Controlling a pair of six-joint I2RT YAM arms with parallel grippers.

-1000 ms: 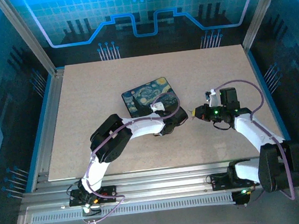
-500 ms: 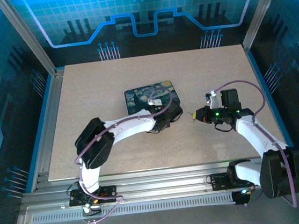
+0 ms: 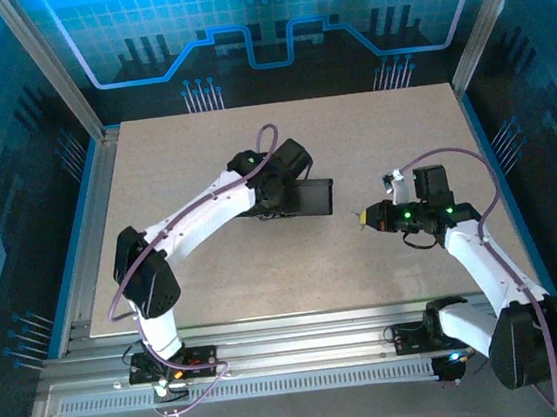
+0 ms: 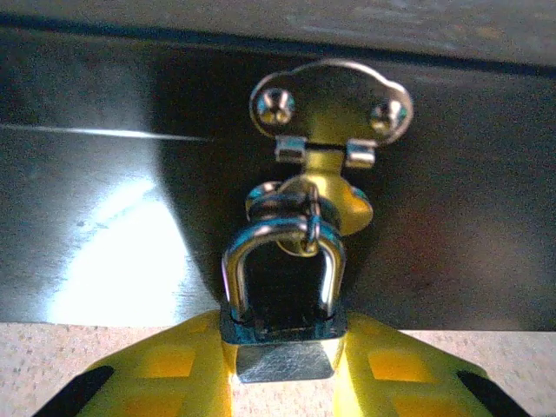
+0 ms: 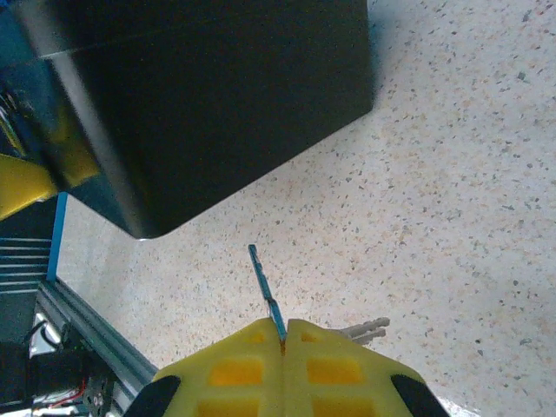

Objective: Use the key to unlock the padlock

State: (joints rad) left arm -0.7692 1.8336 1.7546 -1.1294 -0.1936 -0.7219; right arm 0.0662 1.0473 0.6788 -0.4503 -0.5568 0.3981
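Right gripper (image 5: 284, 334) clamped on key (image 5: 264, 282), blade aimed toward table's left edge | left gripper (image 4: 283, 339) pinching padlock (image 4: 285, 360) hung on black box (image 3: 308, 198) hasp (image 4: 330, 100) | padlock lies beyond blade tip, apart.

A speckled beige table (image 3: 401, 134) sits within blue-lit walls (image 3: 267, 19) and aluminium posts (image 3: 46, 64).

Glossy black box (image 4: 104, 217), shiny metal padlock (image 4: 285, 354)

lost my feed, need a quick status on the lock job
Left fingers clamped on padlock, shackle through the black box's hasp. Right fingers pinch key, short of the box. Nothing in the way.
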